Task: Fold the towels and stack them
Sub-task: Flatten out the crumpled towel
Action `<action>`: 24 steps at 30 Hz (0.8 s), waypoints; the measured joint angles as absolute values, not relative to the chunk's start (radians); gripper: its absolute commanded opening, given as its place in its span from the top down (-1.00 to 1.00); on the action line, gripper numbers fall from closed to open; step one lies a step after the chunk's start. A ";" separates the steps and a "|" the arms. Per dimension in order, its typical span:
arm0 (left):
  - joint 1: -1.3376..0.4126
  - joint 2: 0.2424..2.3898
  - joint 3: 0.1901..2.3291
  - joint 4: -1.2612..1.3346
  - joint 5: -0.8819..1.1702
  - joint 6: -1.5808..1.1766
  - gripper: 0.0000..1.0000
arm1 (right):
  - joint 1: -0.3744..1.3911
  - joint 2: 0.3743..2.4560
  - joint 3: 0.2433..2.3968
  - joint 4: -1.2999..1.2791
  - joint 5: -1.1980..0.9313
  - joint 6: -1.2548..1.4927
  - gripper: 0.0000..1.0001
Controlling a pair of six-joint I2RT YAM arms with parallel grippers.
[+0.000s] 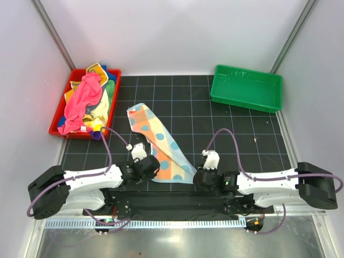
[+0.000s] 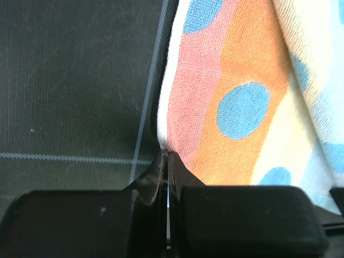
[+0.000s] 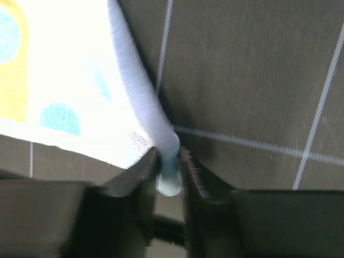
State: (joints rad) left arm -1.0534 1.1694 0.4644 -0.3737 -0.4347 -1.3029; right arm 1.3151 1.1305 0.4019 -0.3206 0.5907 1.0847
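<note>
The step in hand looks like the first grasp for folding: the pastel patchwork terry towel with blue dots (image 1: 156,140) lies alone in the middle of the black gridded mat (image 1: 226,123). It is rumpled, running from a narrow far end at 11 o'clock to a broader near edge at 5 o'clock, and both arms are at that near edge. The left gripper (image 2: 165,156) is clamped tight on the towel's near-left corner, with the white hem running straight into the seam between its fingers. The right gripper (image 3: 169,157) has the near-right corner between its fingers, which stand close against the hem on both sides. Whether they bite firmly yet I cannot tell.

The next move probably calls for a secure pinch on the right, then both corners raised together and drawn apart to flatten the cloth. After that they can be carried toward 12 o'clock over the far end. Uneven pull would likely twist it further.

The remaining towels, a plain pink-red soft cloth (image 1: 83,99) on top, are heaped in the hard red plastic tray (image 1: 70,134) at 10 o'clock. The hard green plastic tray (image 1: 246,88) sits at 2 o'clock.

Only the top view gives this layout and the towel's whole diagonal lie, but the gripper bodies cover the fingertips there. The wrist views supply the grips themselves. The left one shows pink, orange and cream patches beside the fingers, and the right one, partly washed out by glare, shows a yellow patch and blue dots besides the hem and the grid lines
</note>
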 measured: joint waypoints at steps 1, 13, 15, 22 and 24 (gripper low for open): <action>-1.053 1.164 0.463 -0.379 -0.428 -1.299 1.00 | 1.317 1.110 0.392 -0.326 0.583 1.090 0.55; -1.054 1.015 0.521 -0.461 -0.354 -1.197 1.00 | 1.322 0.834 0.419 -0.503 0.532 1.089 0.81; -1.054 1.001 0.529 -0.471 -0.348 -1.185 1.00 | 1.322 0.829 0.448 -0.522 0.533 1.077 0.85; -1.060 0.944 0.661 -0.542 -0.330 -1.092 1.00 | 1.322 0.832 0.615 -0.613 0.574 0.988 0.85; -1.060 0.944 0.759 -0.562 -0.334 -1.059 1.00 | 1.322 0.840 0.703 -0.638 0.603 0.945 0.85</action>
State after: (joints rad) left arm -1.0599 0.9440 0.7593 -0.5617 -0.3336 -1.0588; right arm 1.3220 0.8402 0.7033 -0.6376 0.6029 0.9451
